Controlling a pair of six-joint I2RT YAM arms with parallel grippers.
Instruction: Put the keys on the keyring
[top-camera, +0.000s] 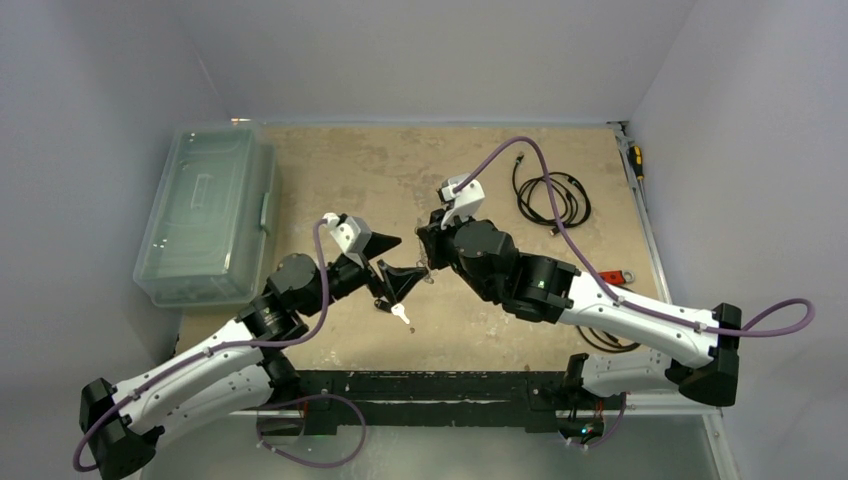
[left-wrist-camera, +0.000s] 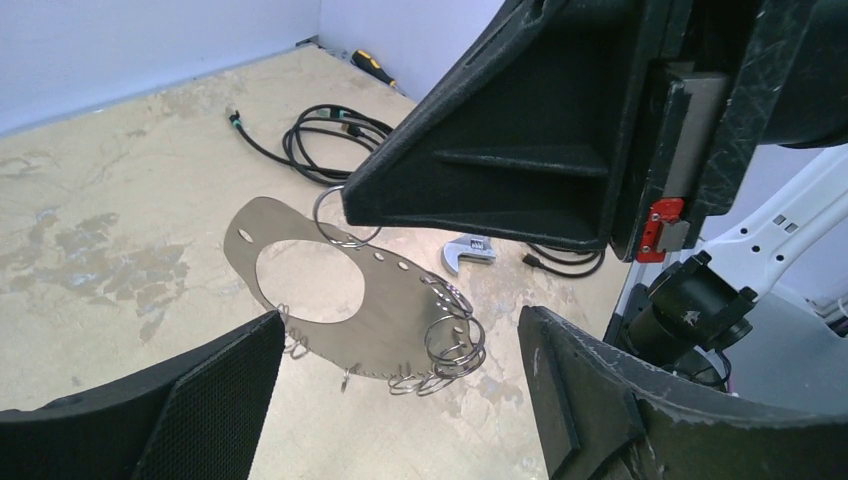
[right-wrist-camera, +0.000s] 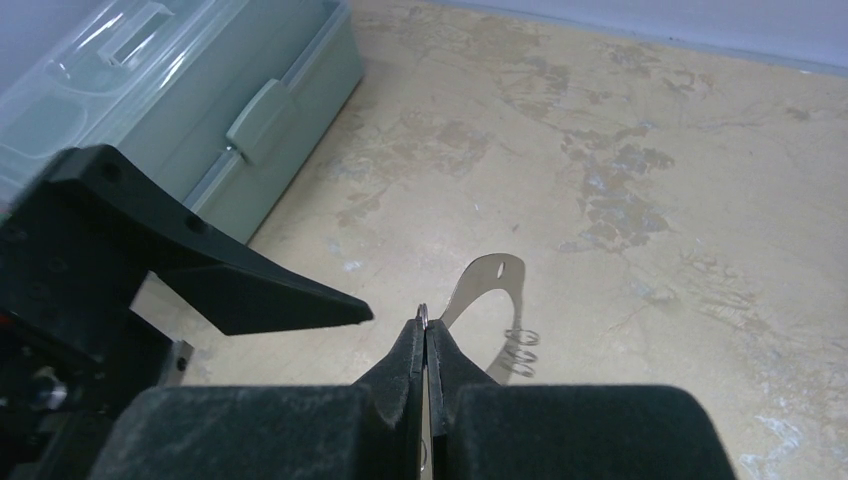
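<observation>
The keyring (left-wrist-camera: 400, 305), a silvery crescent plate with a large oval hole and small wire rings along its edge, hangs above the table. My right gripper (right-wrist-camera: 426, 322) is shut on a ring at its top corner; in the top view that gripper (top-camera: 428, 268) is mid-table. My left gripper (left-wrist-camera: 400, 335) is open, with its two fingers standing wide on either side of the plate's lower edge and not touching it. One small silver key (top-camera: 400, 315) lies on the table just below the left gripper (top-camera: 400, 262). The black-headed key can be seen beside it.
A clear plastic box (top-camera: 205, 215) stands at the left. A coiled black cable (top-camera: 550, 195) and a screwdriver (top-camera: 635, 160) lie at the back right. The red-handled wrench (top-camera: 615, 275) lies beside the right arm, its jaw end (left-wrist-camera: 470, 250) behind the plate.
</observation>
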